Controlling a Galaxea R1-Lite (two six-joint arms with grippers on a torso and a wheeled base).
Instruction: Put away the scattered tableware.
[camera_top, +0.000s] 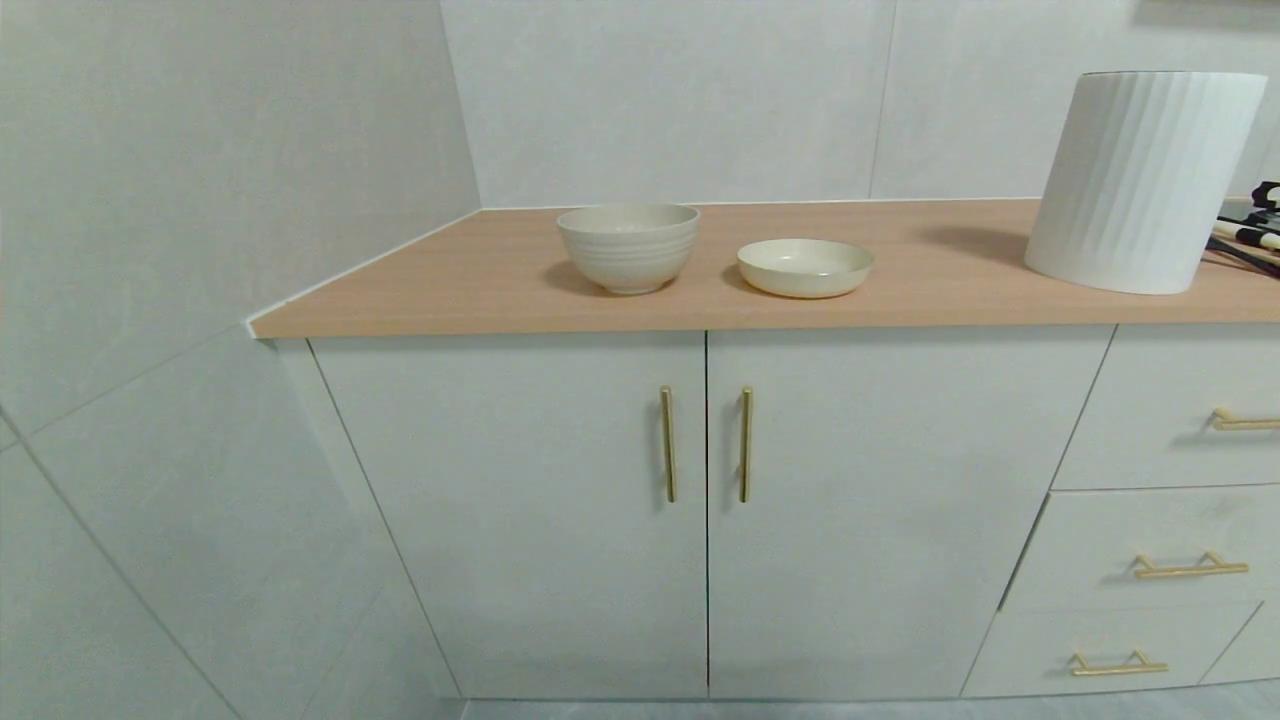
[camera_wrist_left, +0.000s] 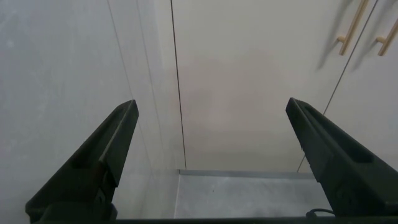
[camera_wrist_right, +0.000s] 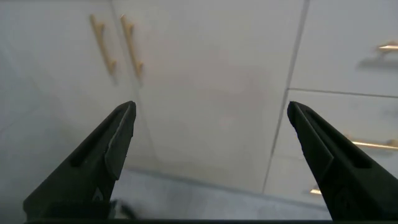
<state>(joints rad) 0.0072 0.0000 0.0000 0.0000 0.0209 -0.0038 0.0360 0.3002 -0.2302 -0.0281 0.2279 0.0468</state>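
Nothing seems started: the bowl (camera_top: 628, 247) and shallow dish (camera_top: 805, 267) sit apart on the counter (camera_top: 450, 290). The left hand (camera_wrist_left: 211, 107) and right hand (camera_wrist_right: 211, 109) hang spread, empty, before the cabinet doors (camera_top: 520, 520); next, I'd say, one must rise to the bowl.

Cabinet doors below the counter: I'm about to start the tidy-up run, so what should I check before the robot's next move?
1. Bowl upright on the countertop: ok.
2. Shallow dish beside the bowl, not touching it: ok.
3. Cabinet doors open for storing: not ok, both are shut.
4. Left gripper empty, jaws apart: ok.
5. Right gripper empty, jaws apart: ok.
6. Free room behind the doors: cannot tell, the shut doors hide it.
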